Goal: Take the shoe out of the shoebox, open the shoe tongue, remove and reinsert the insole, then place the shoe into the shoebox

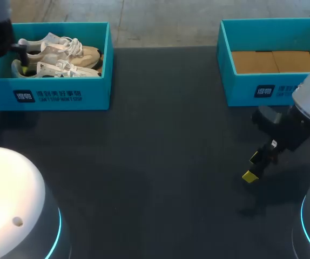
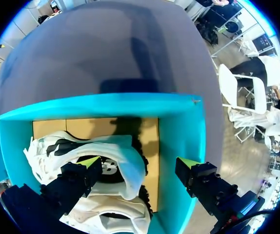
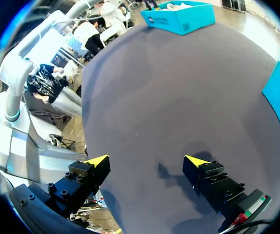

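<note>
The shoe (image 1: 63, 54) lies in the far-left shoebox (image 1: 63, 96). The left gripper (image 2: 139, 162) is spread apart above it, one finger over the box wall. The right gripper (image 3: 147, 160), also apart, hovers over bare surface (image 1: 160, 151) near the far-right box (image 1: 241, 89).

head view above table (image 1: 160, 162), left wrist close over shoebox (image 2: 106, 105), right wrist facing it afar

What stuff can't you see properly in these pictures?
- Insoles: hidden inside the cream lace-up sneakers, head view.
- Left claw: head view, mostly blocked by its own dark arm.
- Right-hand teal cardboard box: right wrist view, cut off by the edge.
- Its front floor: head view, hidden by its near wall.
</note>
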Tool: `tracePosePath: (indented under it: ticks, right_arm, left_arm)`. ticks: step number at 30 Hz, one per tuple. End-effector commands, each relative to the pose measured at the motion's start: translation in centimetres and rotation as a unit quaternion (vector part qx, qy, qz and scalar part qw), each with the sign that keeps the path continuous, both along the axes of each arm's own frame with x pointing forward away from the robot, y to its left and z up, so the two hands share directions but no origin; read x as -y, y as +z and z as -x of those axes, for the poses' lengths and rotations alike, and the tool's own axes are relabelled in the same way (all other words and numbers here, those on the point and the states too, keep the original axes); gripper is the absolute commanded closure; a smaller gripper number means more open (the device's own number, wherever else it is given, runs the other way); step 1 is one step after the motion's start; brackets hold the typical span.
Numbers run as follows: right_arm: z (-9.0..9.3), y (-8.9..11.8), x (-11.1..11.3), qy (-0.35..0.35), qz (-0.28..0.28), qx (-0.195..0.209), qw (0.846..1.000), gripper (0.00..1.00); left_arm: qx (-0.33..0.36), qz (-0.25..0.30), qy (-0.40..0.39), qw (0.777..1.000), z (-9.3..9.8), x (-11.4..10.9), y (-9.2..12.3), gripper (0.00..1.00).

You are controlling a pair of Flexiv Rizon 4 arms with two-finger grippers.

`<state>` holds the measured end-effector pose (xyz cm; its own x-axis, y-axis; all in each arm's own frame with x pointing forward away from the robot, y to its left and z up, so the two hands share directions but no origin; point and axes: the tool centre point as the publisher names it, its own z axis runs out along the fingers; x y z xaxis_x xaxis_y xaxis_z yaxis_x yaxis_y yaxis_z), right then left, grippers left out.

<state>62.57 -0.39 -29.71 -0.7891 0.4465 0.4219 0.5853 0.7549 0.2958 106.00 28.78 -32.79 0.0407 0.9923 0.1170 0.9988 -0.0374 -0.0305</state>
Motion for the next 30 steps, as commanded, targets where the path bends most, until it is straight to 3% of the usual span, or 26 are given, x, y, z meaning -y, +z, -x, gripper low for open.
tracePosePath:
  ticks: [1,30]
  right_arm:
    - [0.1,0.0,0.0,0.0,0.001,0.001,1.0,0.0]
    - [0.1,0.0,0.0,0.0,0.001,0.001,1.0,0.0]
  left_arm:
    - [-0.004,-0.001,0.0,1.0,-0.7,0.2,-0.6,0.0]
    - [-0.001,0.027,0.006,1.0,-1.7,0.3,-3.8,0.02]
